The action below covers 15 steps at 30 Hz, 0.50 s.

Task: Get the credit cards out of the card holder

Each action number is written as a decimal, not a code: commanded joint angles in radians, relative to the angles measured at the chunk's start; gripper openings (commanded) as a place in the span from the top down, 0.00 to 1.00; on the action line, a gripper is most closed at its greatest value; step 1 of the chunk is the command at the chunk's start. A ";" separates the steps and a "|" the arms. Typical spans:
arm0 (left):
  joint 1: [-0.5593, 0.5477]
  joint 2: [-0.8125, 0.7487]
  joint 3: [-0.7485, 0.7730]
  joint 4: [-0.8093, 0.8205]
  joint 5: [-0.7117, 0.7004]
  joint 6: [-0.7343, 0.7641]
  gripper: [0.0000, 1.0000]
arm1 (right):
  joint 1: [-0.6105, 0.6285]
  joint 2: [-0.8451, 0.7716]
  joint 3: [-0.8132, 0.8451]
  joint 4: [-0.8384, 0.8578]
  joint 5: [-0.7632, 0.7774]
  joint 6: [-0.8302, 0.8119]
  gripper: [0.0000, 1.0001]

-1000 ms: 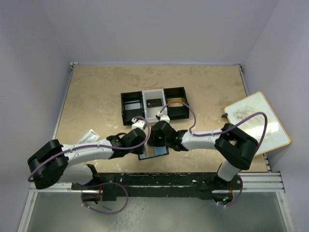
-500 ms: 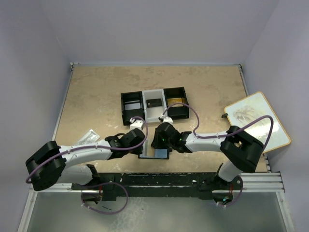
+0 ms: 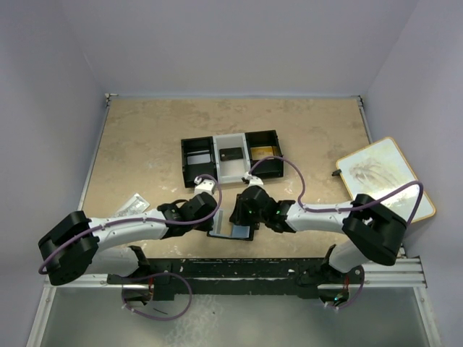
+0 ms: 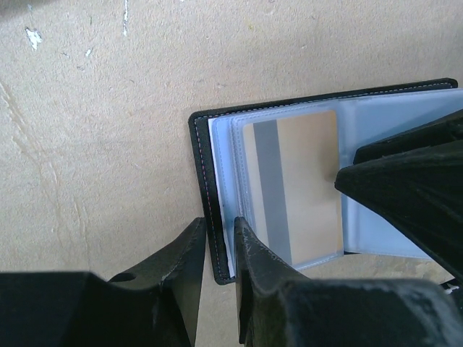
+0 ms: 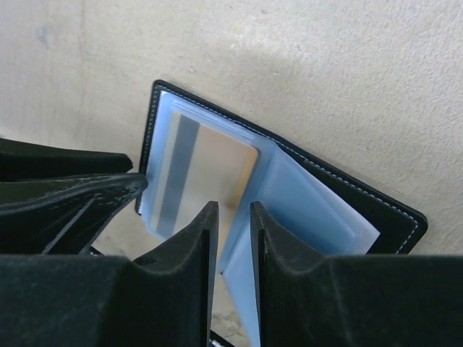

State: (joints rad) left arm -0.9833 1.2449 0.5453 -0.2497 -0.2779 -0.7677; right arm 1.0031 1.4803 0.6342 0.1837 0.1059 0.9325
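1. Card holder [image 4: 205, 173] lies open on the table [image 4: 94, 144], with a gold card [image 4: 304, 188] sleeved inside.
2. Left gripper [image 4: 217, 230] is clamped on its cover edge.
3. Right gripper [image 5: 233, 213] apparently pinches a sleeve [image 5: 236, 289].

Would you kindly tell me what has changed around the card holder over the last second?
The right hand slid to the right over the open card holder, where its fingers now straddle a clear sleeve; its elbow swung out to the right. The left hand stayed clamped on the holder's cover, and the holder and tray did not move.
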 commanded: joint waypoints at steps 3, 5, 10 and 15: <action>-0.003 -0.018 0.003 0.021 -0.016 -0.013 0.80 | 0.006 0.074 0.030 -0.017 0.012 0.005 0.78; -0.003 -0.022 0.007 0.011 -0.019 -0.013 0.80 | 0.005 0.085 0.023 -0.026 0.019 0.019 0.84; -0.003 -0.054 0.011 0.000 -0.028 -0.017 0.79 | 0.005 0.081 -0.021 -0.007 -0.011 0.039 0.93; -0.003 -0.084 0.020 0.004 -0.033 -0.033 0.77 | 0.004 0.075 -0.062 0.023 -0.007 0.069 0.97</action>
State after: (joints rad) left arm -0.9833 1.2015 0.5453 -0.2630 -0.2871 -0.7727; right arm 1.0027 1.5452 0.6254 0.2405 0.0914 0.9779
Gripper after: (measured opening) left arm 0.218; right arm 0.042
